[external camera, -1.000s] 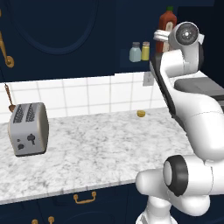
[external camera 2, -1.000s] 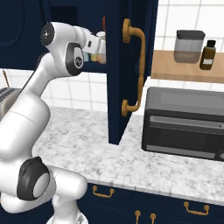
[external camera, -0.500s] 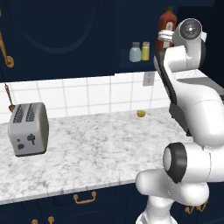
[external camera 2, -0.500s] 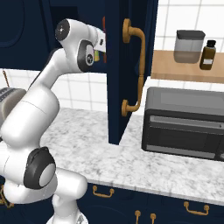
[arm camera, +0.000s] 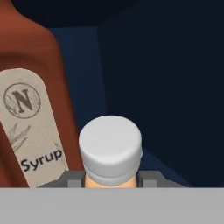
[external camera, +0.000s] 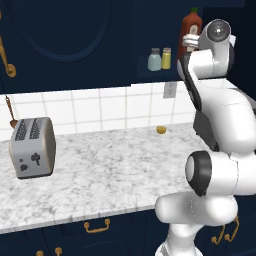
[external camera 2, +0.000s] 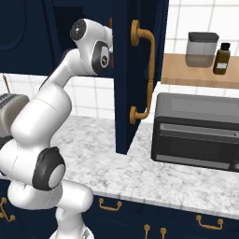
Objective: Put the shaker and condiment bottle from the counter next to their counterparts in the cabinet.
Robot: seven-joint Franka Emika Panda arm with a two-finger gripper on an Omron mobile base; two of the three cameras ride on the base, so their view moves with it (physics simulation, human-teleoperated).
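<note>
Navy cabinet (external camera: pixel 150 30) interior, shelf level. Landmark: red-brown syrup bottle (arm camera: pixel 30 100) (green cap, pale label). Claw (arm camera: pixel 111 178) clamped on condiment bottle (arm camera: pixel 111 151), peach body, pale cap, just right of syrup bottle and in front of it. Blue-grey shaker (external camera: pixel 154 59) touching yellow shaker (external camera: pixel 166 58), both on shelf left of syrup bottle. Marble table (external camera: pixel 100 175) below: toaster (external camera: pixel 32 147) far left.

Rendered frames, flat even light, no glare. The counter (external camera: pixel 100 170) was bright; soft shadow lay under the toaster (external camera: pixel 32 147). The cabinet (arm camera: pixel 162 87) interior was dim, nearly black at the top. Edges were slightly soft and low-res, with no lens distortion. The syrup bottle (arm camera: pixel 30 100) label stayed readable but blurry up close; the cap (arm camera: pixel 110 146) was evenly lit.
</note>
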